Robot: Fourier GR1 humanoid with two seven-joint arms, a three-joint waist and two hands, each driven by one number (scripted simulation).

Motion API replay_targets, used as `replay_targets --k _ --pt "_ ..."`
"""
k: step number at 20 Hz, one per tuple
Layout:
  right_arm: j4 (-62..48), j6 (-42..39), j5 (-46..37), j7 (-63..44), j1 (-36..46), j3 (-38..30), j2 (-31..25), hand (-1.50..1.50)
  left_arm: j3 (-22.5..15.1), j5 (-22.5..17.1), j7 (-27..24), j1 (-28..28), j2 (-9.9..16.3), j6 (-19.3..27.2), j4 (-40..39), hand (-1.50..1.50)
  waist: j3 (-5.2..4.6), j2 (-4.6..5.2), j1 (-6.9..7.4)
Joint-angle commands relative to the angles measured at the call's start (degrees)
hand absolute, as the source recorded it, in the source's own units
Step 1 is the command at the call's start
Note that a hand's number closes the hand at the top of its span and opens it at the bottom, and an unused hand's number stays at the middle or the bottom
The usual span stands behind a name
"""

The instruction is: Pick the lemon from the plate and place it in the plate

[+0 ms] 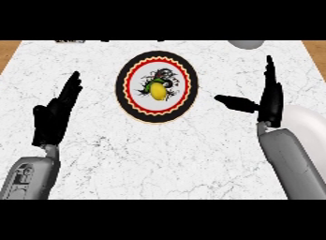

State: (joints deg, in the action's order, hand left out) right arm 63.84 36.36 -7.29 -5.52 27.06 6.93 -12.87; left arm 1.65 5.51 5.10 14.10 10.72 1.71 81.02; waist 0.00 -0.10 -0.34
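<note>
A yellow lemon (157, 92) lies in the middle of a patterned plate (132, 70) with a black rim and a red zigzag ring, at the centre of the white marble counter. My right hand (270, 101) stands to the right of that plate, open, fingers straight and pointing away from me, thumb stretched toward the plate and short of its rim. A plain white plate (312, 129) sits at the right edge, partly hidden behind my right forearm. My left hand (54, 117) rests open left of the patterned plate, fingers up.
A grey-white rounded object (247, 43) shows at the counter's far edge, upper right. Small dark items (71, 41) lie at the far left edge. Wooden floor (0, 54) borders the counter on both sides.
</note>
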Motion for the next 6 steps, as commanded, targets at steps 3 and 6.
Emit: replay_targets --k 3,6 --pt "0.5 -5.1 1.7 5.3 -3.8 -5.3 -0.1 -1.50 0.7 0.6 3.1 0.2 0.0 -1.0 3.1 0.00 0.01 0.10 0.43" --pt "4.2 -7.5 1.8 5.0 -7.6 -6.3 -2.3 -1.50 1.8 -1.0 3.1 -1.4 1.1 -3.3 4.7 0.00 0.00 0.06 0.36"
